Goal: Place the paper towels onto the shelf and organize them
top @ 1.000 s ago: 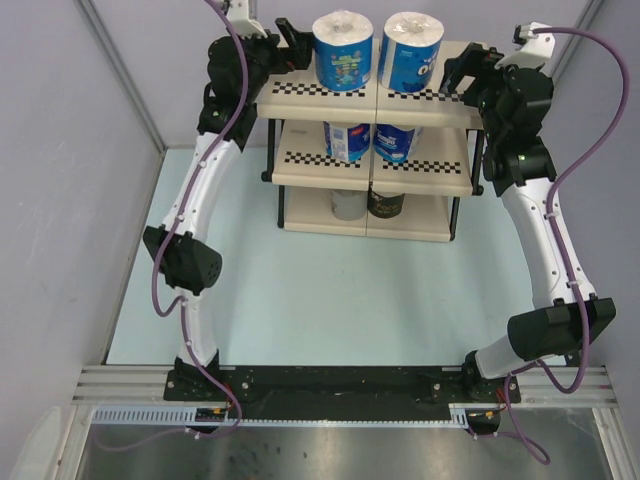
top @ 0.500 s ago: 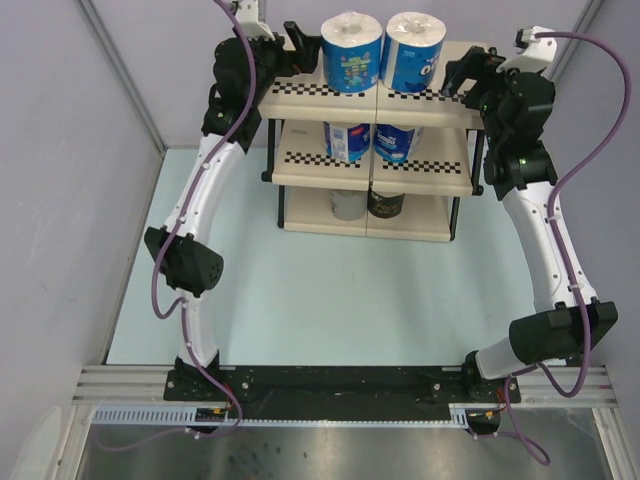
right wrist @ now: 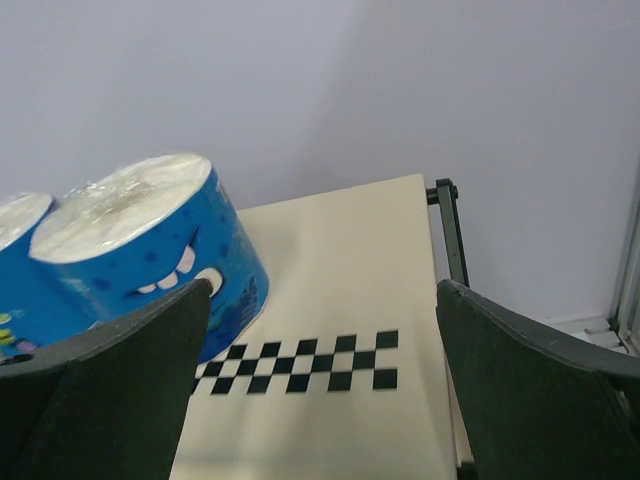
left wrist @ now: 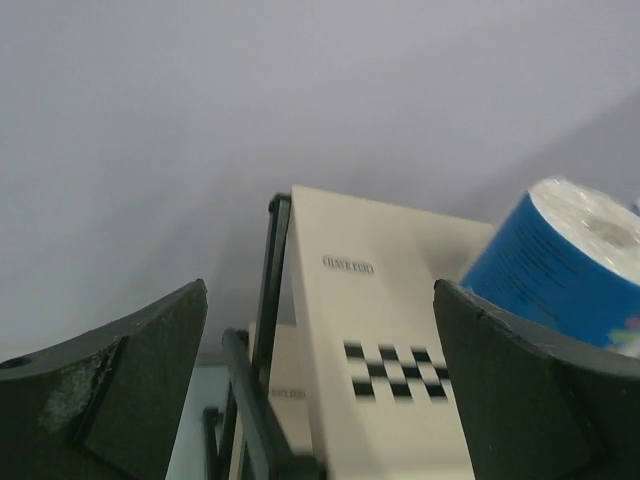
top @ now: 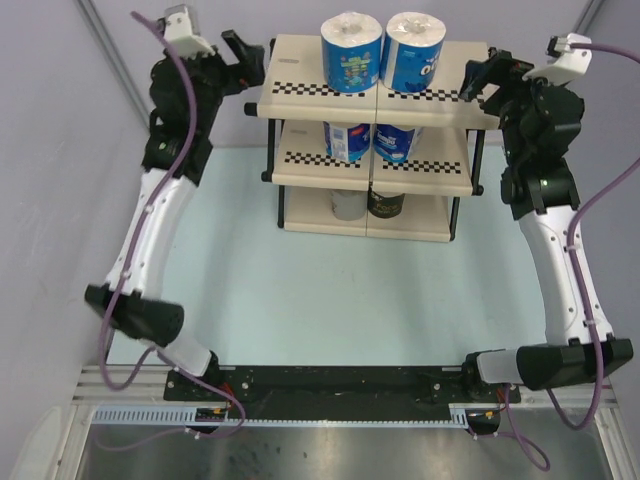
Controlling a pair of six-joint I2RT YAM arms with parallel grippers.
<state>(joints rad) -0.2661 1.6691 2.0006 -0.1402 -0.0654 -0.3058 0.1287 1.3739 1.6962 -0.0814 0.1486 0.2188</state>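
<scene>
Grey walls (top: 60, 150) stand close on the left and behind, and a pale blue table (top: 330, 300) carries the shelf (top: 300, 52) at its far side. Since the earlier pictures the left claw (top: 245, 62) has drawn back from the top board. It was just beside the left roll; now it hangs past the left end of the shelf, nearer the wall, and touches nothing. The right claw (top: 484, 78) has also moved a little outward and is now at the right end of the top board, apart from the rolls. The paper towels did not move in the last half second. Two blue rolls (top: 352, 50) stand upright, close side by side, in the middle of the top board. Another blue pair (top: 348, 140) is on the middle board, and a grey roll (top: 347, 203) stands beside a dark roll (top: 386, 203) on the bottom board. On the top board a bare strip lies on each side of the two rolls, up to the board's ends. Both claws are spread wide and hold nothing; in each wrist view only the board's end shows between the fingers.
</scene>
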